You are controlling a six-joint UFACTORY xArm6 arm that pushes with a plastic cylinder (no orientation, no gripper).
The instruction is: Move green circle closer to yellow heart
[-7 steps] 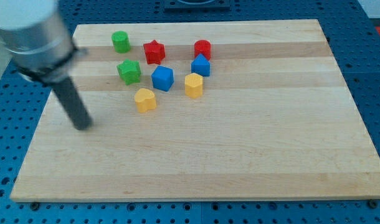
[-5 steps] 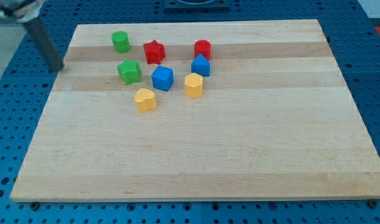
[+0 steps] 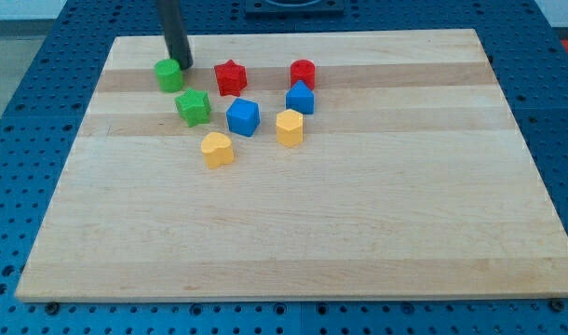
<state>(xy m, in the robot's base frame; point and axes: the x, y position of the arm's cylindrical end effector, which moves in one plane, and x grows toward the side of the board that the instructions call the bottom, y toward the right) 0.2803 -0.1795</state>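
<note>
So your green circle (image 3: 169, 74) sits near the top-left corner of the wooden board (image 3: 358, 223), and my tip (image 3: 183, 64) is right against its upper-right edge, looks like touching. The rod is bare, nothing gripped or carried, it only pushes. The yellow heart (image 3: 217, 148) is lower down and to the view's right of the circle, with the green star (image 3: 193, 107) sitting between them, just below the circle.

Count-wise you've got eight blocks total, two of each colour. Two green: the circle and the star. Two yellow: the heart and a yellow block (image 3: 290, 127) that looks hexagonal-ish, to the heart's right and a little higher. Two blue: a blue cube (image 3: 243, 117) just right of the green star, and a blue block (image 3: 300, 97) right above the yellow hexagon one, close to touching. Two red: a red star (image 3: 230, 77) and a red cylinder-ish block (image 3: 303, 73) along the top row.
</note>
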